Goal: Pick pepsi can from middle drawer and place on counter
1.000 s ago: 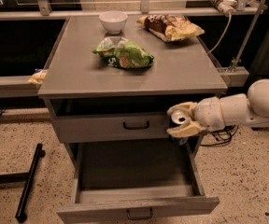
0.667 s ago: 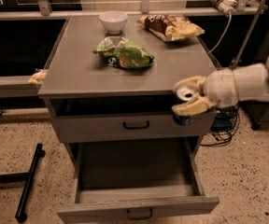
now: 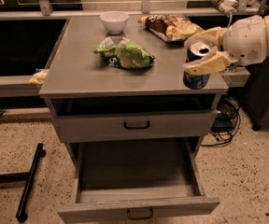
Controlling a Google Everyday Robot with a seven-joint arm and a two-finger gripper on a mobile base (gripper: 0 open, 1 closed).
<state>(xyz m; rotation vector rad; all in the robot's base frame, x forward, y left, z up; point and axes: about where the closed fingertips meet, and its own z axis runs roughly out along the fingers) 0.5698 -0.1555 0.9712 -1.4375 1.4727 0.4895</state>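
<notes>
My gripper (image 3: pixel 199 51) reaches in from the right and is shut on the pepsi can (image 3: pixel 196 78), a dark-blue can with a silver top. The can is upright over the right front part of the grey counter (image 3: pixel 78 69), its base at or just above the surface. The middle drawer (image 3: pixel 137 176) is pulled wide open below, and its inside is bare. The drawer above it (image 3: pixel 134 125) is shut.
On the counter lie a green chip bag (image 3: pixel 124 54), a white bowl (image 3: pixel 114 21) at the back and a brown snack bag (image 3: pixel 169 27) at the back right. A black bar (image 3: pixel 29 181) lies on the floor at the left. Cables (image 3: pixel 225 120) hang at the right.
My gripper has lifted the can from beside the cabinet's right front corner up and over the counter's right front part.
</notes>
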